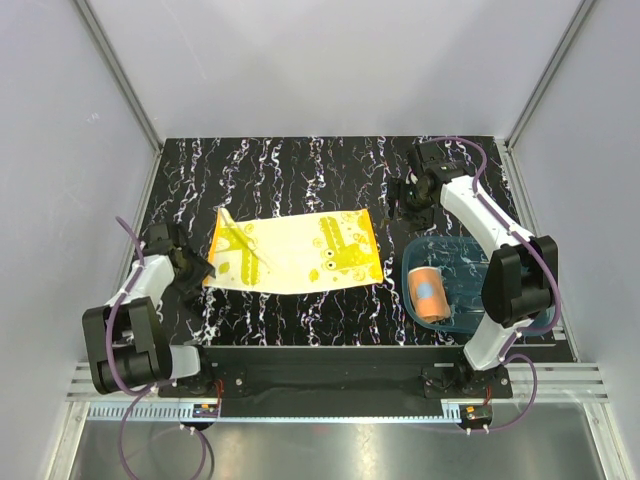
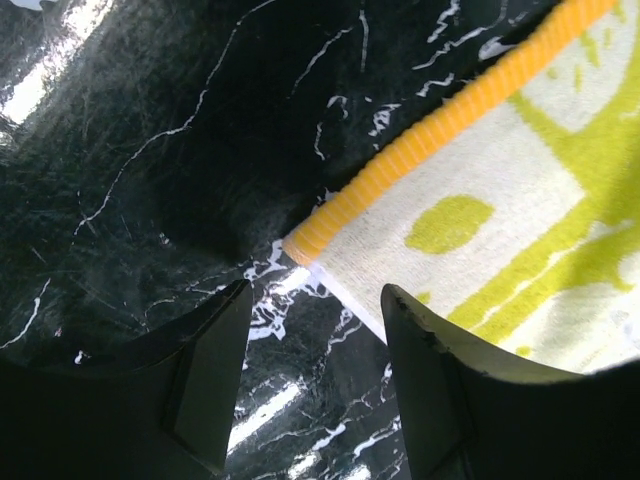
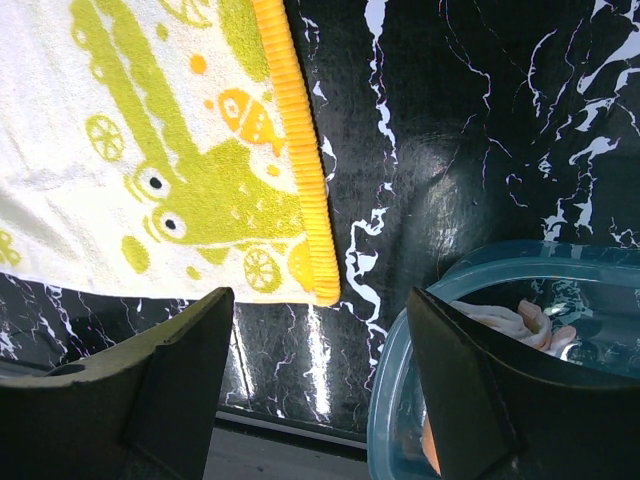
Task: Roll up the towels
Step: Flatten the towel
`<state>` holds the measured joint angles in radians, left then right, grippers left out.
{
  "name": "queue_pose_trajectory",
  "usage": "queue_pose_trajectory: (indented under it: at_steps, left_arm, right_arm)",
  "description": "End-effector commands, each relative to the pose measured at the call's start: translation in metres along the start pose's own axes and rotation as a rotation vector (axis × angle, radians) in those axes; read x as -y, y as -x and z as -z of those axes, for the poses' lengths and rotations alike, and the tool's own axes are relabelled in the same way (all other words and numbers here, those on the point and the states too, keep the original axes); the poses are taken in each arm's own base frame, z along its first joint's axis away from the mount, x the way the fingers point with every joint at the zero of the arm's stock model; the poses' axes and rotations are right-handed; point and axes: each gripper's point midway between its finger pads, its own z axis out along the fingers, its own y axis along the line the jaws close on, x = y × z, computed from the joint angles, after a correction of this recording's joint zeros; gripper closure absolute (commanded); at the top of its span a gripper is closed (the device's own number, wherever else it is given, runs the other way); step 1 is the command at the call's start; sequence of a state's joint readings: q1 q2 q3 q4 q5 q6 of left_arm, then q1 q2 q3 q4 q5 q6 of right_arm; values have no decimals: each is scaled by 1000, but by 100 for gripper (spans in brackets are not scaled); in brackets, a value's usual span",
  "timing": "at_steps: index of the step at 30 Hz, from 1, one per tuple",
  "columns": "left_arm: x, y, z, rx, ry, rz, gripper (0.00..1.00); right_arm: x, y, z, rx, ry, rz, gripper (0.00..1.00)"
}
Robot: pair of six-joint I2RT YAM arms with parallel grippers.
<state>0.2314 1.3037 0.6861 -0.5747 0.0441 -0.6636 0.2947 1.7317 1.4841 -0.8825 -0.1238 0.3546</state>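
The yellow towel (image 1: 295,252) lies spread flat on the black marbled table, with its far left corner folded over. My left gripper (image 1: 197,268) is open and empty, low over the table at the towel's near left corner (image 2: 480,200). In the left wrist view the gripper (image 2: 315,292) has the towel's corner and some table between its jaws. The orange towel (image 1: 430,293) lies rolled in the blue tray (image 1: 455,241). My right gripper (image 1: 405,203) is open and empty, above the gap between the yellow towel's right edge (image 3: 300,180) and the tray (image 3: 470,275). It also shows in the right wrist view (image 3: 320,295).
The blue tray stands at the right near the right arm's base, a hand's width from the yellow towel's right edge. Grey walls with metal rails close in the table on three sides. The table's front edge (image 3: 260,425) lies just below the towel.
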Motion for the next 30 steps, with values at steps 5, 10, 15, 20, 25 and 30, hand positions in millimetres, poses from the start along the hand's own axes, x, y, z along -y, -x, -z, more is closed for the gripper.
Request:
queue_pose_trajectory:
  at_steps: [5, 10, 15, 20, 25, 30]
  left_arm:
    - [-7, 15, -14, 98, 32, 54, 43]
    - [-9, 20, -18, 114, 51, 56, 50]
    - [-5, 23, -23, 115, 40, 55, 58]
    - [-5, 22, -28, 110, 36, 51, 66]
    - [-1, 22, -30, 104, 22, 44, 76]
    - [3, 22, -27, 111, 0, 29, 94]
  right_arm:
    - [-7, 6, 7, 31, 22, 35, 23]
    - [-8, 4, 4, 19, 33, 30, 24]
    - [-11, -3, 2, -3, 62, 26, 24]
    - [-7, -12, -4, -20, 60, 26, 25]
    - [-7, -17, -9, -41, 65, 25, 25]
    - [-7, -19, -12, -47, 72, 20, 25]
